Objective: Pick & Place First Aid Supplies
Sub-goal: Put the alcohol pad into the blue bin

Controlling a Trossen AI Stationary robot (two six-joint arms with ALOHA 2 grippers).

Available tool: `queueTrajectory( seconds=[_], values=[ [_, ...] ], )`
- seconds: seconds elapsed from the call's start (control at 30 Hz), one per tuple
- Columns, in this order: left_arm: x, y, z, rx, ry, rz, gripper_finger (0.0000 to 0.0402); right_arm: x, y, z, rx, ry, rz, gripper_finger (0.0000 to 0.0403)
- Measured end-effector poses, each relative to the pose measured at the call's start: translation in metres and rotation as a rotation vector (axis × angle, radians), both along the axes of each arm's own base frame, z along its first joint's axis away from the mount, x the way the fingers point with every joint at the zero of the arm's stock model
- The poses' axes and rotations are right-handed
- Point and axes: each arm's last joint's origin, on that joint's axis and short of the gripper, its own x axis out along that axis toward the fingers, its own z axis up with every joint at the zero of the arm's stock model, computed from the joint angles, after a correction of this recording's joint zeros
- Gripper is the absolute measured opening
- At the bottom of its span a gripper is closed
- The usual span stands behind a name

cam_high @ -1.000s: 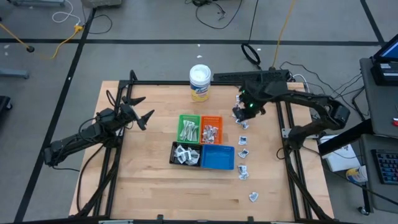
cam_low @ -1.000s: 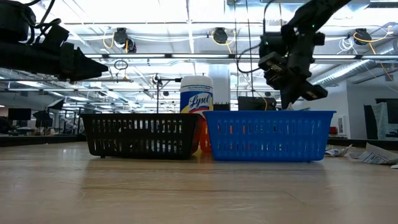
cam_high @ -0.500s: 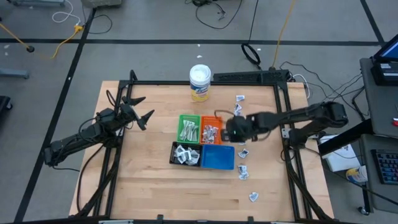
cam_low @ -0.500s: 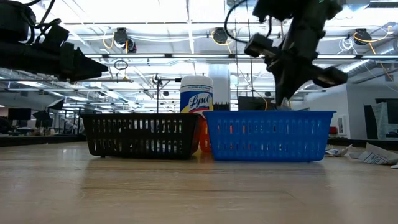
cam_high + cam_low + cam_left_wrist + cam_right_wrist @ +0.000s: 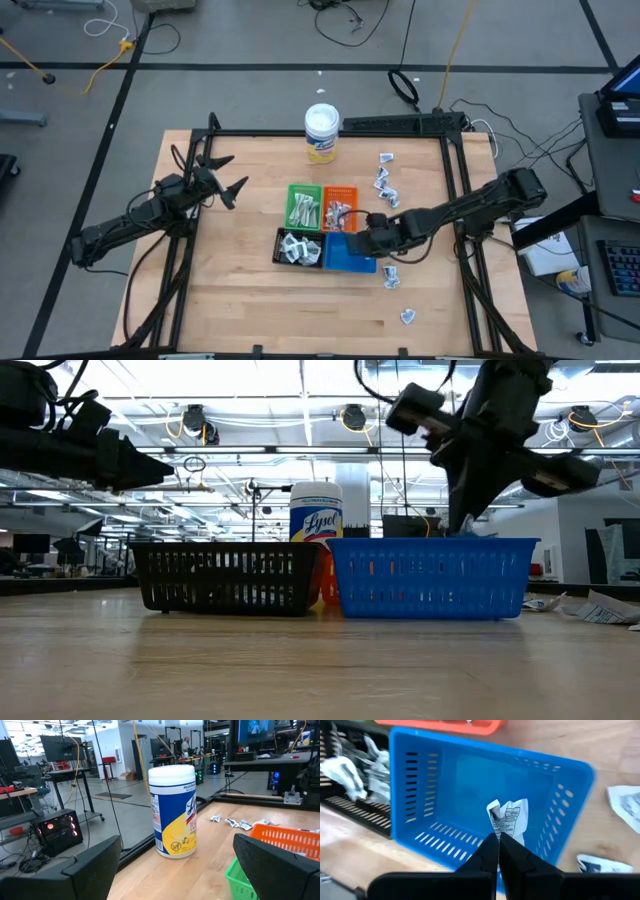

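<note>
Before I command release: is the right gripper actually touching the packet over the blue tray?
Touching. In the right wrist view the right gripper has its fingertips pinched shut on the lower edge of the packet, which is above the blue tray.

A light wooden table (image 5: 230, 290) carries four small trays clustered at its middle: green (image 5: 304, 207), orange (image 5: 340, 204), black (image 5: 298, 248) and blue (image 5: 345, 258). A white-lidded Lysol tub (image 5: 321, 133) stands near the far edge. Loose white packets (image 5: 384, 178) lie scattered in a line along the table's right side, down to one near the front edge (image 5: 408, 316).
</note>
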Motion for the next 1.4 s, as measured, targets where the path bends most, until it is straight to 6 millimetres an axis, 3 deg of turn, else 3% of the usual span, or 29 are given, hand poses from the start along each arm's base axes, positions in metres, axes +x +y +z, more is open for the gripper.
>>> queueTrajectory(
  seconds=[0.43,0.6,0.97,1.13,1.4],
  values=[
    [0.000,0.000,0.000,0.000,0.000,0.000,0.0392,0.049,0.009,-0.035,-0.038,0.094,0.098,0.0000],
    [0.000,0.000,0.000,0.000,0.000,0.000,0.0392,0.052,0.007,-0.036,-0.053,0.088,0.132,0.0008],
    [0.000,0.000,0.000,0.000,-0.001,0.000,0.0392,0.051,0.004,-0.033,-0.058,0.090,0.164,0.0138],
    [0.000,0.000,0.000,0.000,-0.001,0.000,0.0392,0.045,-0.006,-0.019,-0.111,0.087,0.335,0.0155],
    [0.000,0.000,0.000,0.000,-0.001,0.000,0.0392,0.043,-0.015,-0.015,-0.101,0.021,0.773,0.0134]
  ],
)
